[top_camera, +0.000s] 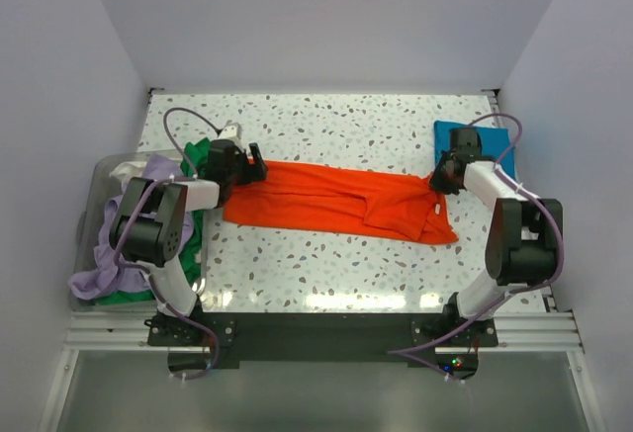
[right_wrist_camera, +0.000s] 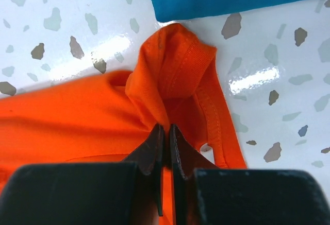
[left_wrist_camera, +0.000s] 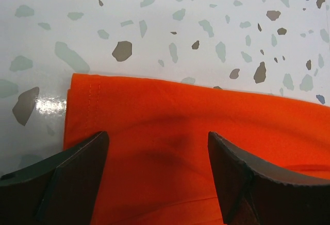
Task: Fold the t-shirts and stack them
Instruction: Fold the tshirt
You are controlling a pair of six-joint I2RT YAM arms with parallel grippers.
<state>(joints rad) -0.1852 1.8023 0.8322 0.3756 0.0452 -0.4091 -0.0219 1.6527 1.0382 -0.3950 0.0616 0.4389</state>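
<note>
No text, label, brand, number or sign can be read in any view. The orange tee (top_camera: 336, 200), the teal tee (top_camera: 475, 135) and the speckled surface (top_camera: 326, 126) show no legible marks.

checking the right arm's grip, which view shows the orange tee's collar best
Right wrist: the right gripper is shut on the orange tee by its collar, stitching clear. Top view shows it small; left wrist shows only the other end.
</note>
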